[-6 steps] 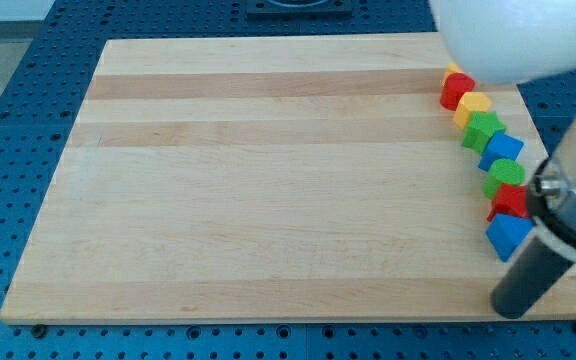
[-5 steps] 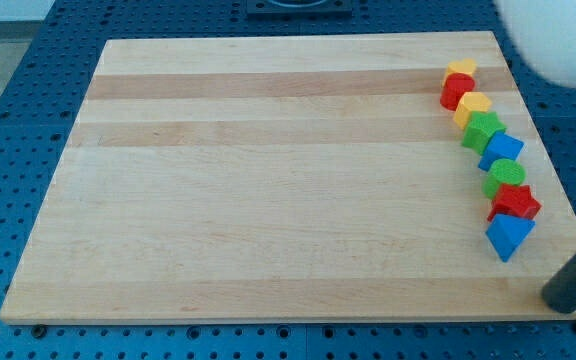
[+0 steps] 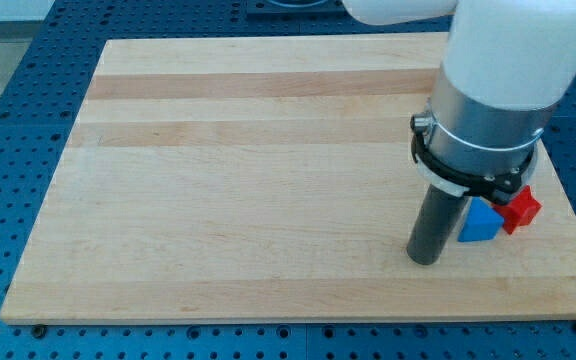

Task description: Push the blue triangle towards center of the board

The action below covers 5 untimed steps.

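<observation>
The rod is standing with my tip [image 3: 425, 260] just on the view's left of the blue triangle [image 3: 479, 222], near the desk's [image 3: 248, 180] right edge; no claw is showing. From that side, any push is risking driving it into the red block [image 3: 521, 209], away from center.

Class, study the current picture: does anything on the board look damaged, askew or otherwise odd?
Nothing stands out. The board looks undamaged. My tip rests just to the view's left of the blue triangle, with a red block to that triangle's right. The arm hides part of the view's right side.
</observation>
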{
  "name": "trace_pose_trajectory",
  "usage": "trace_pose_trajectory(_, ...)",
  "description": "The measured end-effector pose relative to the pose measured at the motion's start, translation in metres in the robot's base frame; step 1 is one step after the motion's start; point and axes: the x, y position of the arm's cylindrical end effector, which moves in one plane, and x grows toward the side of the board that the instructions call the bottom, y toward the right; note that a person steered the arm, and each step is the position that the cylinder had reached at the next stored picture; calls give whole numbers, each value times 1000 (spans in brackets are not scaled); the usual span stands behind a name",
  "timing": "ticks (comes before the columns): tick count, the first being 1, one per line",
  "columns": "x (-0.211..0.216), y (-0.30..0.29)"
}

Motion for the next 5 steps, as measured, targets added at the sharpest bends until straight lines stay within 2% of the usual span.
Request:
trace_pose_trajectory(2,13,72)
trace_pose_trajectory(3,-14,89)
trace_pose_trajectory(4,-46,65)
trace_pose_trajectory(5,-59,3)
